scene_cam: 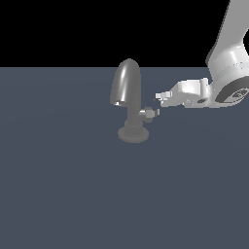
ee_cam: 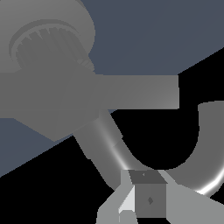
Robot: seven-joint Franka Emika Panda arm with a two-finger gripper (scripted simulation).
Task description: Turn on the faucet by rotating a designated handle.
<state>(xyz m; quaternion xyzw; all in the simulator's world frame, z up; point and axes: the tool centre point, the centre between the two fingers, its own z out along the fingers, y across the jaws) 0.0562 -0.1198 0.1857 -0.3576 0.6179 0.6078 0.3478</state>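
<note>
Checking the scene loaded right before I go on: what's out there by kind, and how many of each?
Faucet, grey metal, domed spout on a round base: 1
Handle, short stub off the faucet's stem: 1
Gripper, white, beside the handle: 1
Total: 3

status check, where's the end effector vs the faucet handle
End effector just above the handle, on the exterior view's right of the faucet; open or shut cannot be told. Contact with handle unclear. Nothing in the way.
</note>
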